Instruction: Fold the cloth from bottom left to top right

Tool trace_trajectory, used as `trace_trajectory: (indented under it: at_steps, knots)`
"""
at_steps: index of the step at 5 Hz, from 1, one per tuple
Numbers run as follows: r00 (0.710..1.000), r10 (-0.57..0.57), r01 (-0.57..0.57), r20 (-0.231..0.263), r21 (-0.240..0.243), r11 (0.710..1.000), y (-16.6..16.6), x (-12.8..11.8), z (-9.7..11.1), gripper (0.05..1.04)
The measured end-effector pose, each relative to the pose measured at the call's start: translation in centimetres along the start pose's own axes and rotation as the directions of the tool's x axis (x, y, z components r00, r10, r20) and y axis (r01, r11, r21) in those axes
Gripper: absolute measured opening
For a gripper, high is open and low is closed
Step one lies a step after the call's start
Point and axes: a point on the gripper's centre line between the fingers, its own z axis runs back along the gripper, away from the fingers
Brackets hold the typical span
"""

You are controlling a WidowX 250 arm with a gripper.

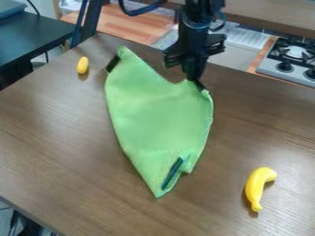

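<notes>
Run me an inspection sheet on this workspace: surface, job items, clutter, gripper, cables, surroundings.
Surface: brown wood-grain table; no spills seen.
Job's things: green cloth, spread unevenly, with a dark strip near its lower tip.
Clutter: yellow banana at lower right; small yellow oval item at upper left; both off the cloth.
Gripper: at the cloth's upper right edge; grip unconfirmed.
Cables: blue cable beside the arm; dark cable at upper left.
Surroundings: stove beyond, dark table at left.

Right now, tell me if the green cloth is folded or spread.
It looks folded: the cloth lies roughly triangular, long left side smooth, one corner at the tool; hidden layers cannot be told.
</notes>
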Motion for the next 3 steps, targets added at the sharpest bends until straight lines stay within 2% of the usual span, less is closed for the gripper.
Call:
trace_trajectory:
  at_steps: [1,2,3]
  knots:
    - [0.999,-0.043,0.043,-0.014,-0.032,0.999,-0.4,-0.4,-0.2,0.469]
    - [0.997,-0.068,0.066,-0.021,-0.091,0.994,-0.3,-0.6,0.3,0.773]
    - [0.997,-0.072,0.068,-0.023,-0.134,0.989,0.1,1.2,3.1,0.989]
